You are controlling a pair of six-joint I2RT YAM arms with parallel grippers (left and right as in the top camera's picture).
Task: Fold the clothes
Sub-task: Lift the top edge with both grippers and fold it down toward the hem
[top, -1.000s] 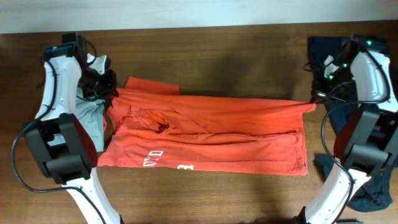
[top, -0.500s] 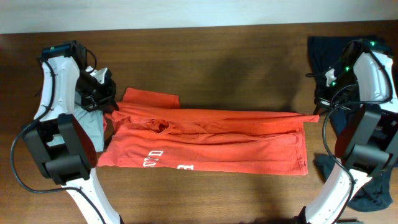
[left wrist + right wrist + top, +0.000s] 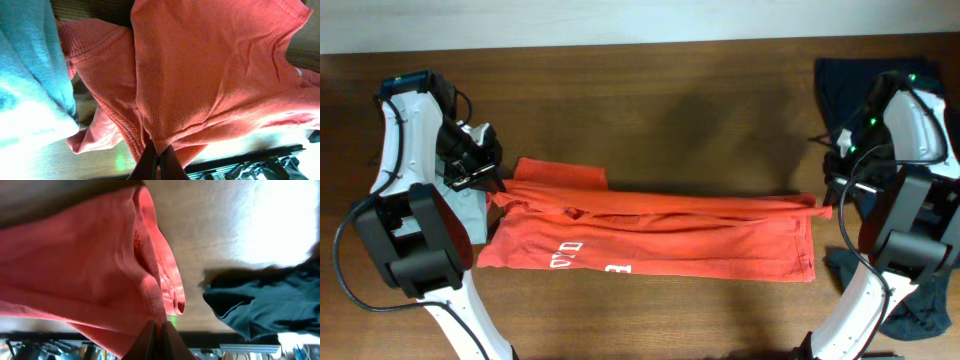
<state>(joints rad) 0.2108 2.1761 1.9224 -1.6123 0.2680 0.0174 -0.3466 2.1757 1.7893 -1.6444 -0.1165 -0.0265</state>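
1. Orange T-shirt (image 3: 650, 235): you find it at the centre of the wooden table (image 3: 700, 110), stretched in a long band from 9 o'clock to 3 o'clock. Its 12 o'clock edge is pulled taut between your 2 grippers, and the cloth below that edge is bunched into lengthwise folds. White lettering (image 3: 588, 258) runs along the 6 o'clock hem. A sleeve flap (image 3: 560, 172) lies flat at the 10 o'clock corner.

2. Left gripper (image 3: 485, 182): it sits at the shirt's 9 o'clock end. In your left wrist view the fingertips (image 3: 150, 161) are pressed together on a fold of the orange cloth (image 3: 210, 65), which fans away from the pinch toward 12 o'clock.

3. Right gripper (image 3: 828, 197): it sits at the shirt's 3 o'clock end. In your right wrist view the fingertips (image 3: 149, 332) are just starting to open at the shirt's hemmed corner (image 3: 75, 265).

4. Pale grey garment (image 3: 470, 208): it lies at 9 o'clock, touching the shirt's edge and partly under the left arm. It also shows in the left wrist view (image 3: 25, 75).

5. Dark garment (image 3: 838, 85): it lies at 2 o'clock, behind the right arm.

6. Second dark garment (image 3: 920, 300): it lies crumpled at 4 o'clock, apart from the shirt. The right wrist view shows dark cloth (image 3: 260, 305) near the shirt's corner.
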